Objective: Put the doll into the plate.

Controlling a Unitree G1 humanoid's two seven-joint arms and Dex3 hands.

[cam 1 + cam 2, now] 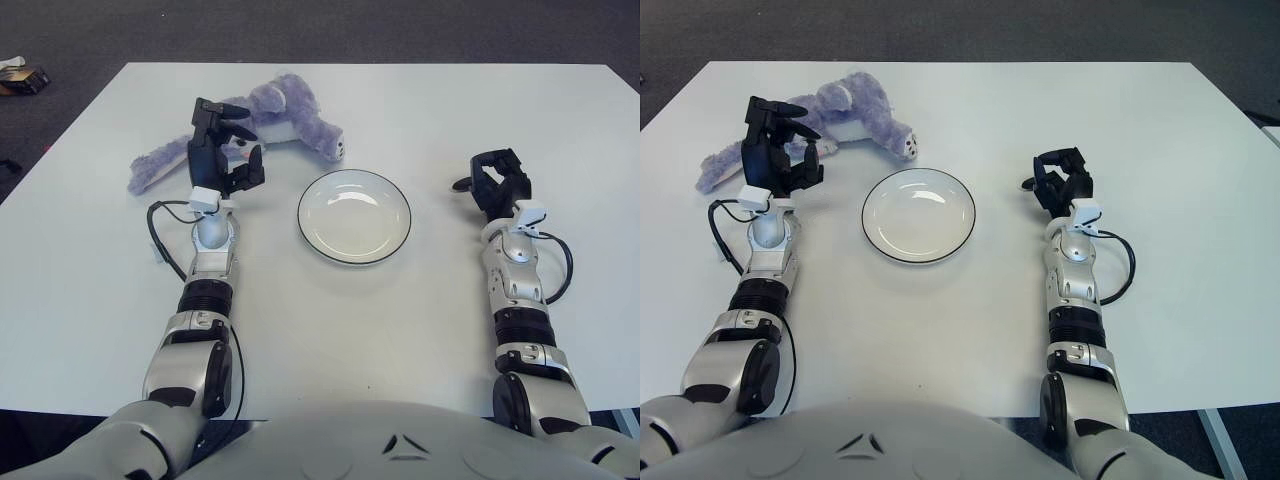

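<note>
A purple plush doll [285,118] lies on the white table at the back left, one long limb [158,167] stretched out to the left. A white plate [354,216] with a dark rim sits in the middle of the table and holds nothing. My left hand [225,150] is raised over the doll's middle, its fingers curled and holding nothing. My right hand [497,182] shows to the right of the plate, its fingers curled with nothing in them.
The white table [400,320] ends in dark carpet at the back and sides. A small object [22,76] lies on the floor at the far left. A black cable [160,230] loops beside my left forearm.
</note>
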